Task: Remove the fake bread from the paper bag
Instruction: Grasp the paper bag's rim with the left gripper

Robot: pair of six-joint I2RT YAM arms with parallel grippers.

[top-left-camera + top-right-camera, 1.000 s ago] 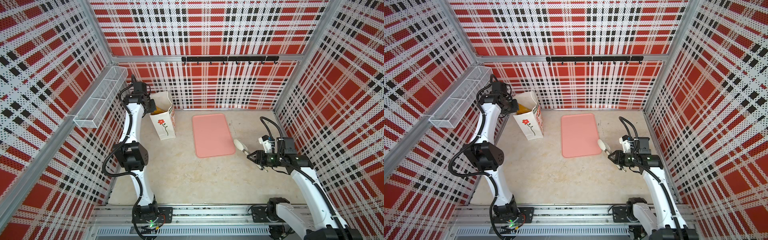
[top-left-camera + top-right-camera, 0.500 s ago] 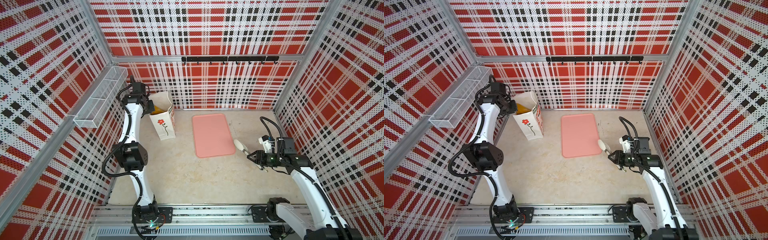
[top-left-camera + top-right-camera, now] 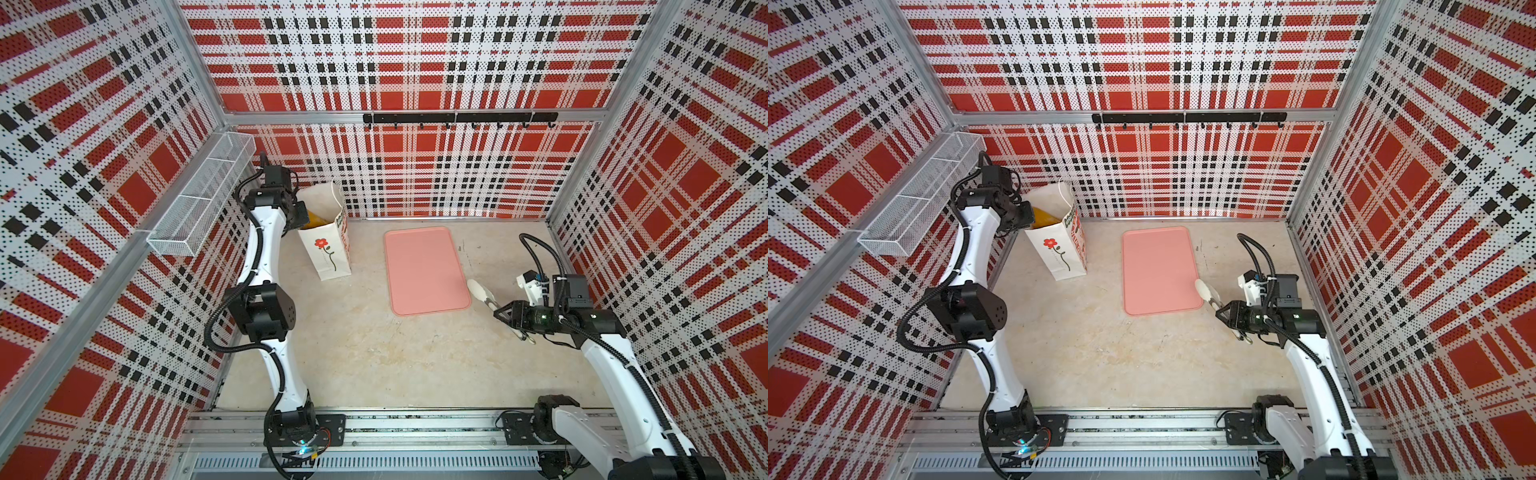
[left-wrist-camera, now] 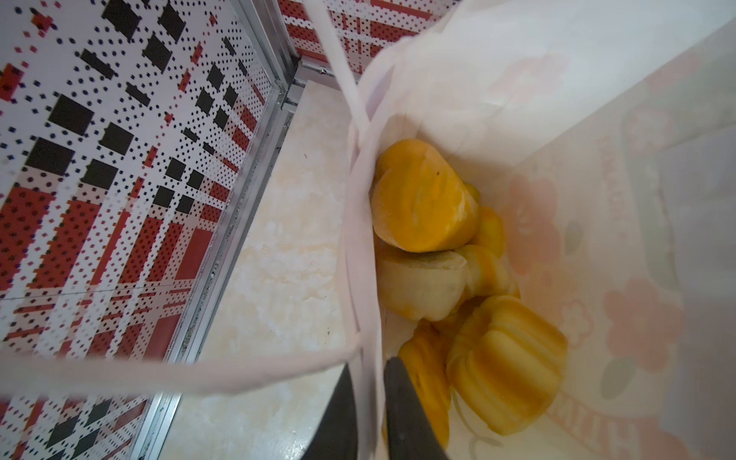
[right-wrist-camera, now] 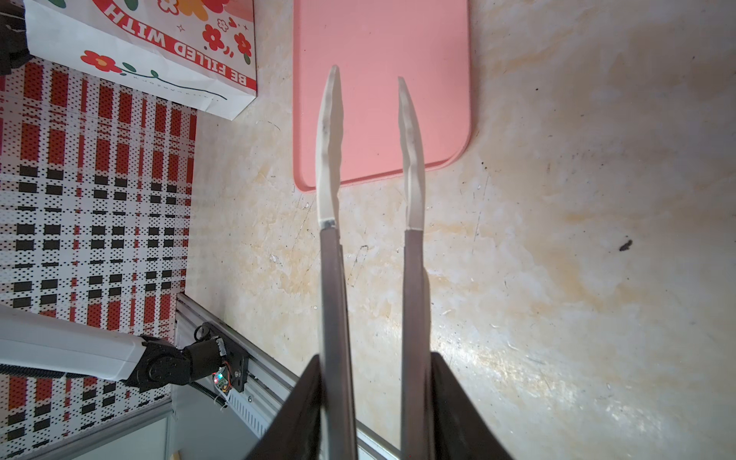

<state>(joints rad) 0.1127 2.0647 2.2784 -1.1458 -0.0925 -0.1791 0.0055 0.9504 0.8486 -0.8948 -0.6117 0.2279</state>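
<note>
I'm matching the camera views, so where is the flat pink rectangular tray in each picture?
In a top view: the flat pink rectangular tray lies mid-table, right of the white flowered paper bag.
In a top view: same place, right of the bag.
Left wrist: not in it; the bag's inside shows.
Right wrist: behind the metal tongs' tips.
Shared landmark: the bag, in all four.

- Paper bag, broad face, right wrist view: white capitals "BE FILLED WITH" on its curved red band, seen upside down.
- Fine print below that band: too small to read.
- Both top views: bag lettering illegible.
</note>
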